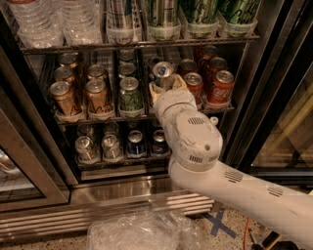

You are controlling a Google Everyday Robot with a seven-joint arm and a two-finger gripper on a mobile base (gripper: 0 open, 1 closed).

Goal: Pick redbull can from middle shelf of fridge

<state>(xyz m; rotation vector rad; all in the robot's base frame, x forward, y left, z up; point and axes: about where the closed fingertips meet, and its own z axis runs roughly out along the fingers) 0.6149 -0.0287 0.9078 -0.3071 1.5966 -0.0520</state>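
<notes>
The fridge stands open in front of me. The middle shelf holds lanes of gold cans, green cans and red cola cans. My gripper reaches into the lane between the green and red cans. It is shut on the redbull can, whose silver lid tilts up above the fingers. My white wrist and arm hide the can's body and part of the shelf.
The upper rack holds water bottles and tall green cans. The lower rack holds small dark-blue cans. An open glass door is at the left and a black door frame at the right. Crumpled plastic lies on the floor.
</notes>
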